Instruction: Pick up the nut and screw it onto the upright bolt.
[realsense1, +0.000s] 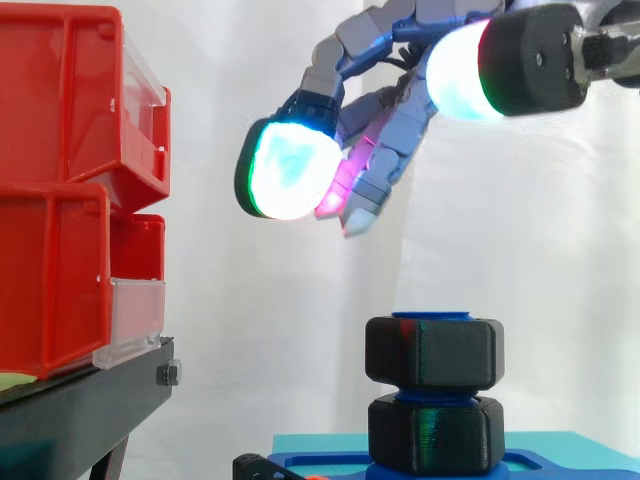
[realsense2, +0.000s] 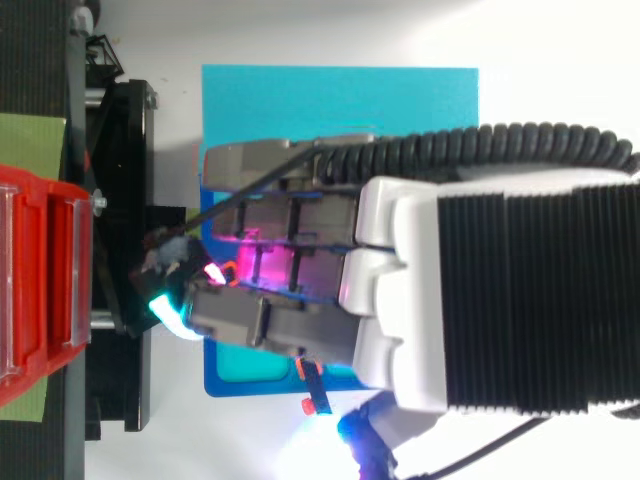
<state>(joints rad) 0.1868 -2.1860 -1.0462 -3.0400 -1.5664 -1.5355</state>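
- A white curtain (realsense1: 260, 330) backs the workspace, where a cyan mat (realsense2: 340, 100) lies on a white surface.
- The black hex nut (realsense1: 433, 352) sits on the upright blue bolt (realsense1: 432, 316). Blue shows just above the nut's upper face and also just below the nut.
- Directly beneath the nut is a second black hex piece (realsense1: 435, 433) of much the same shape. The side view shows blue between the two.
- That lower piece stands on a blue base plate (realsense1: 320, 462), which rests on the cyan mat.
- The hand (realsense1: 385, 160) hangs in the air above the nut and apart from it, reaching in from the right of the side view.
- Its fingers are loosely spread and hold nothing. One glowing fingertip pad (realsense1: 290, 170) shines white and green up and to the left of the nut.
- From above, the hand (realsense2: 300, 260) lies across the mat and covers the bolt.
- Stacked red bins (realsense1: 60, 200) with clear front panels (realsense1: 135, 310) stand on a black stand (realsense1: 80, 405) to the left, well apart from the bolt.
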